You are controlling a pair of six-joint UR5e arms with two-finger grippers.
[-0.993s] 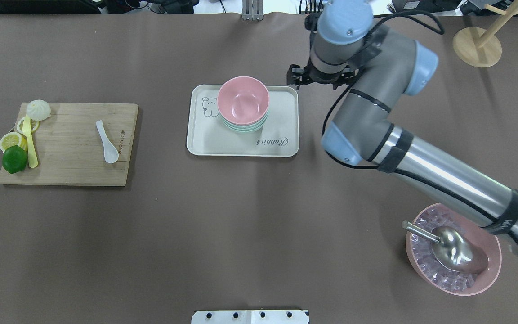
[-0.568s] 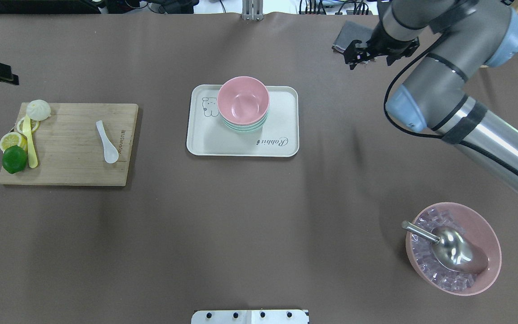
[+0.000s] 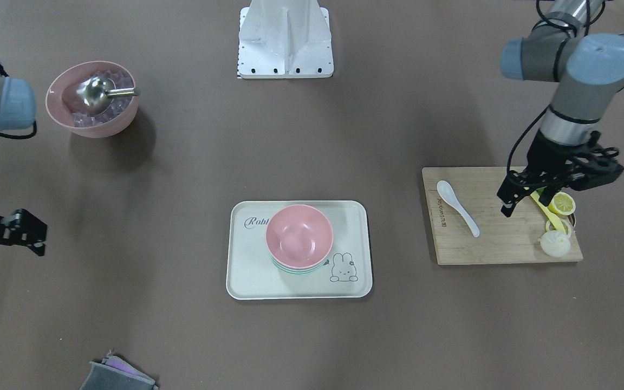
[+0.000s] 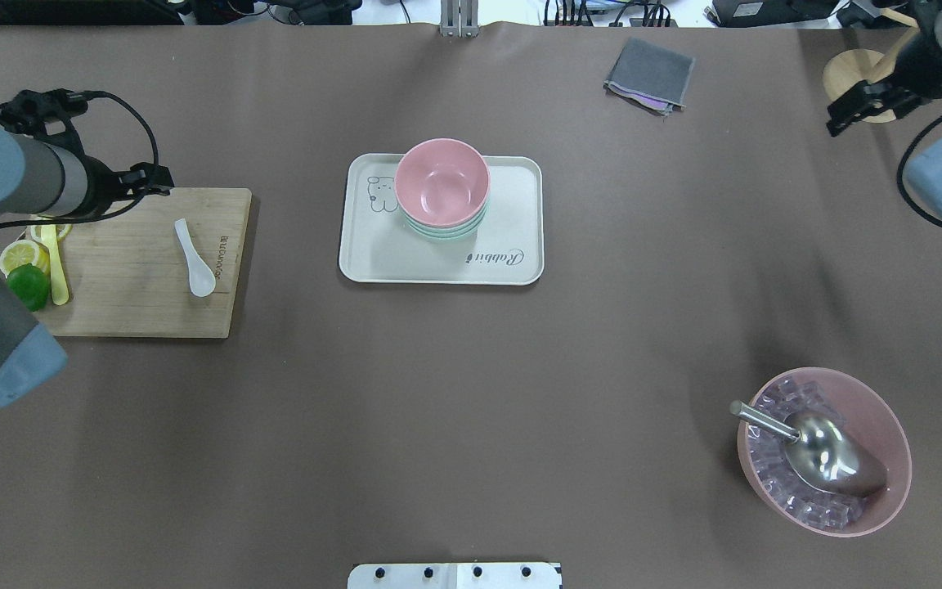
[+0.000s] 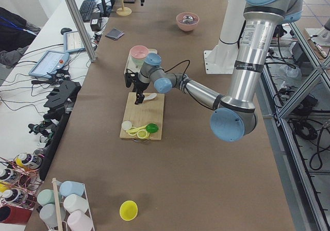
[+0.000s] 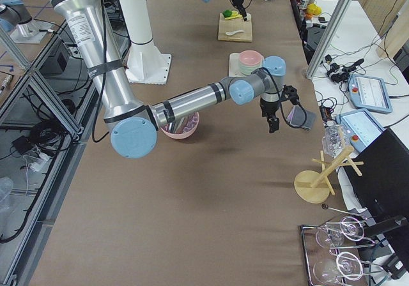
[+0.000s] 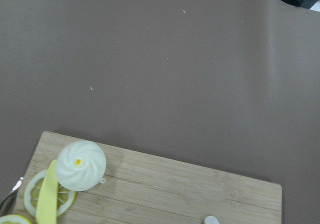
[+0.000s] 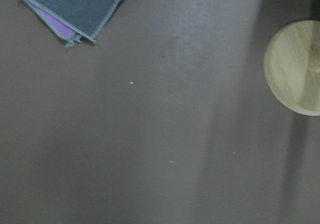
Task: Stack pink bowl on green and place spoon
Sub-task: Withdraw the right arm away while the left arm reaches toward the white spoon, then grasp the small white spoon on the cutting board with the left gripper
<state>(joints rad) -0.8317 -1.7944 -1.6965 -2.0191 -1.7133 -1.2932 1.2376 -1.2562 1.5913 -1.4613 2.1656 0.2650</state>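
Finding the pink bowl [image 4: 442,180] nested in the green bowl [image 4: 446,236], its inside empty and only green rim peeking out beneath it. Carrying that stack on the far half of a white tray [image 4: 373,262] around the middle of the counter [image 4: 471,393], with nothing else lying in the tray. Spotting the white spoon [image 4: 193,258] lying flat on a wooden cutting board [image 4: 127,307] at the left, well apart from the bowls, its scoop end pointing toward the near side. Crowding the board's left edge: a lime [image 4: 28,286], lemon slices [image 3: 564,203], a yellow spoon [image 4: 56,274] and a white bun [image 3: 554,244], all bunched together. Hovering the left tool [image 3: 509,203] over that board, between the white spoon and the fruit, jaws looking parted and gripping nothing. Hanging the right tool [image 3: 40,241] over bare counter at the far right, near a grey cloth [image 4: 651,72] and a round wooden stand base [image 8: 295,69], jaws likewise looking parted with nothing in them. Holding ice cubes [image 4: 773,483] and a metal scoop [image 4: 827,454] in a wider pink dish [image 4: 900,458] at the near right, the scoop's bowl resting on the ice and its handle reaching out over the left rim.
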